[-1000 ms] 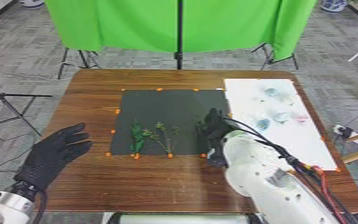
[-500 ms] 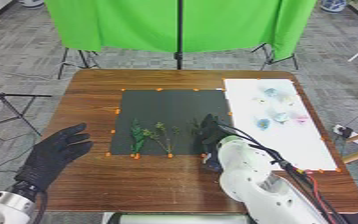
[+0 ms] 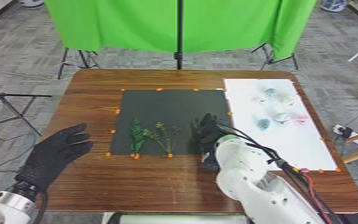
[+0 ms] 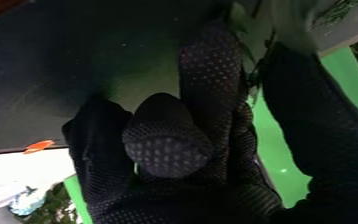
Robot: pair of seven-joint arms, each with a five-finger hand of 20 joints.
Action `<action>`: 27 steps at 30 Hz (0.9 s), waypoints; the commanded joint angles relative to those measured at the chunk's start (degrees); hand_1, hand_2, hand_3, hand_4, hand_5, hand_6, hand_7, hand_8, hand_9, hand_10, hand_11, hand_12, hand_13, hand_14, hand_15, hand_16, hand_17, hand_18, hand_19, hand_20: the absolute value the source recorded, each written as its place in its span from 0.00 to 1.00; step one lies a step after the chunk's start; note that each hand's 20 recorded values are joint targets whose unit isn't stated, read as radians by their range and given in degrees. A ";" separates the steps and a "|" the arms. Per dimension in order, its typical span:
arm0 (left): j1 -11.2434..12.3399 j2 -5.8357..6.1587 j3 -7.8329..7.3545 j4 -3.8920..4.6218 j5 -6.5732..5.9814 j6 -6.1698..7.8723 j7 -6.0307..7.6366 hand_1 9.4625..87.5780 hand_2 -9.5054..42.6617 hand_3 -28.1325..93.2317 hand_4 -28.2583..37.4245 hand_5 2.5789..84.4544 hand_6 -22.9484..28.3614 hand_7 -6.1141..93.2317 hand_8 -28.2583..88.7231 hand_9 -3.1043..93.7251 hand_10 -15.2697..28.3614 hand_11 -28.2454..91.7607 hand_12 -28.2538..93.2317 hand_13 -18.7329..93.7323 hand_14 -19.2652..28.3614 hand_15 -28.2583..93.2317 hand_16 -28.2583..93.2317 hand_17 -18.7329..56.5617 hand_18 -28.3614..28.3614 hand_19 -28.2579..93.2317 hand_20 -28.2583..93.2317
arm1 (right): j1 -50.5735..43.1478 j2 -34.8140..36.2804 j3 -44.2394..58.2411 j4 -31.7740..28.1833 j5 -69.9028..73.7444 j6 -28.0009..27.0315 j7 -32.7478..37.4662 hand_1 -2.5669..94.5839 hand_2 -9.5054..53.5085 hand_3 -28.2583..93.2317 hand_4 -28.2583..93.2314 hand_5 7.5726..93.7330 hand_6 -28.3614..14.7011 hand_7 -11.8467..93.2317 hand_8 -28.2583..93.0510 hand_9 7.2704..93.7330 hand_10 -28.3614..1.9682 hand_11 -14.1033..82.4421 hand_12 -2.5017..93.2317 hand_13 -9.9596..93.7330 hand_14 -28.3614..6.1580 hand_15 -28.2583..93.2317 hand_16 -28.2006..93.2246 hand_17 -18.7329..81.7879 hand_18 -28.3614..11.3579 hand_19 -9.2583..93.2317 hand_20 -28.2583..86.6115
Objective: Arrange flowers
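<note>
Flowers (image 3: 280, 118), blue, white and pink, lie right of the dark mat (image 3: 175, 106) on a white sheet (image 3: 291, 145). Leafy sprigs (image 3: 138, 136) lie on the mat's near left part. Over its right side, the right robot hand (image 3: 208, 134) is partly closed, a green stem (image 4: 238, 20) between thumb and fingers. Left of the mat, the left robot hand (image 3: 53, 154) is loosely open, empty.

Leafy green sprigs (image 3: 137, 134) on dark mat (image 3: 174, 106)

Brown wooden table (image 3: 92, 95) on gray patterned carpet (image 3: 33, 60). Beyond its far edge, bright green curtain (image 3: 122, 25) behind a black pole (image 3: 180, 30). Black tripod (image 3: 5, 95) left; blue-and-white vase (image 3: 334, 5) far right.
</note>
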State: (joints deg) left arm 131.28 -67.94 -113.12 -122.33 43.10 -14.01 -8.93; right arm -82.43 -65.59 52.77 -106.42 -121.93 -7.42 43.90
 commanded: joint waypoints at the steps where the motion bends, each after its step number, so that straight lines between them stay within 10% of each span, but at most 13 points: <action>1: 0.38 -0.16 0.07 0.49 0.22 -0.77 -0.94 0.20 0.21 0.85 0.00 0.37 0.55 0.35 0.12 0.32 0.67 0.55 0.34 0.36 0.75 0.69 0.18 0.12 0.91 0.69 0.31 | -0.72 0.31 0.03 0.99 -0.93 -1.43 0.71 0.40 0.00 0.90 0.05 0.61 0.50 0.71 0.24 1.00 0.68 0.52 0.31 0.96 0.75 0.78 0.53 0.74 0.24 1.00 0.72; 27: 0.43 -0.15 0.02 0.55 0.24 -1.34 -1.04 0.20 0.21 0.85 0.00 0.37 0.55 0.34 0.12 0.32 0.67 0.55 0.34 0.36 0.75 0.69 0.18 0.12 0.91 0.69 0.30 | -1.25 0.86 1.32 -1.35 -3.80 -2.60 -0.16 0.29 0.01 0.90 0.05 0.62 0.52 0.69 0.04 0.98 0.65 0.52 0.31 0.94 0.73 0.78 0.52 0.73 0.24 1.00 0.72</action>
State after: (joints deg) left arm 131.27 -67.98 -113.17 -122.31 43.10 -14.45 -9.19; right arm -82.96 -65.13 53.93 -107.63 -124.71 -9.23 43.60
